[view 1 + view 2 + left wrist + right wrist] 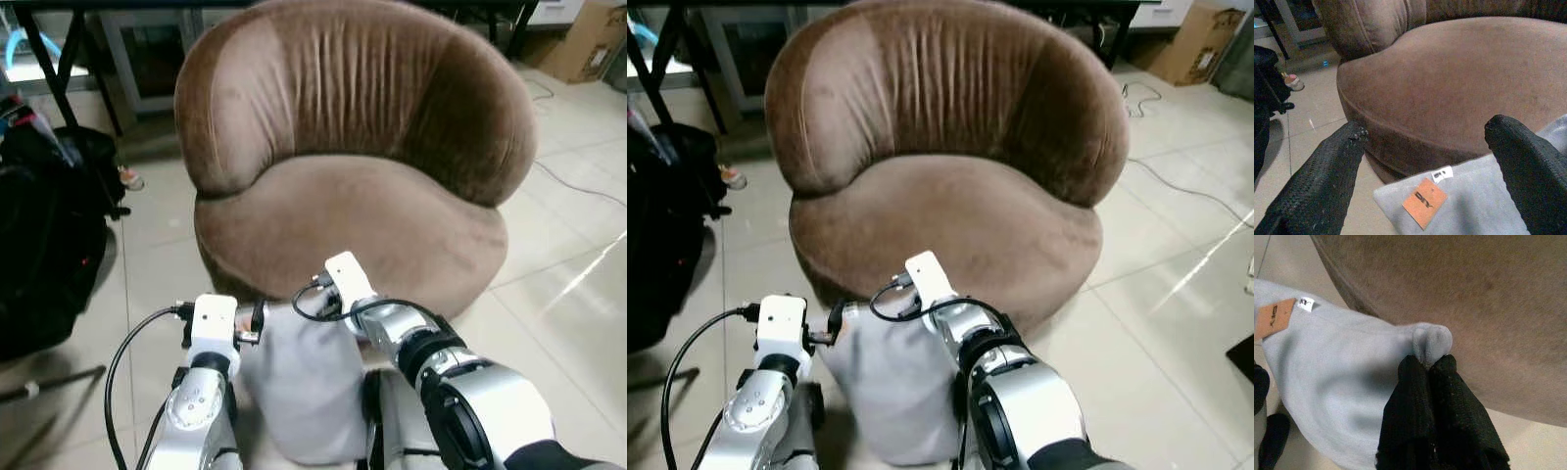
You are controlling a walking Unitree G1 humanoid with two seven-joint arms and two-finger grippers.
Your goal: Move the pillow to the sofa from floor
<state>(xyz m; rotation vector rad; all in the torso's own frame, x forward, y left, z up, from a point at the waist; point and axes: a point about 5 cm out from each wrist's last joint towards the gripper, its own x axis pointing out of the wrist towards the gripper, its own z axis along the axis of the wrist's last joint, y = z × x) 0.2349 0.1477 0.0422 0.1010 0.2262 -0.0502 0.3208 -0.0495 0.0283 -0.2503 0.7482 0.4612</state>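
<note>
Pale tiled floor (568,264), glossy, with a round brown velvet sofa (353,147) standing on it straight ahead, curved backrest wrapping the seat. Grey pillow (309,387) hangs upright just in front of the sofa's base, between the two silver arms, its upper edge about level with the seat's front rim; whether the lower end touches the tiles cannot be told. Right gripper (1427,363) is clenched on the pillow's top corner — right wrist view shows both black fingers pressed together with a nub of grey fabric bunched above them, the sofa's brown side close behind. Left gripper (1425,134) is spread wide, fingers (1327,171) well apart, one on each side of the pillow's other top corner, pinching nothing; an orange tag (1424,202) and a small white label (1442,174) are sewn at that corner. Black bags (44,235) sit on the floor to the robot's left, beside dark table legs (44,59). Cardboard box (588,39) at far right, and a thin cable (578,181) runs over the tiles behind the sofa.
</note>
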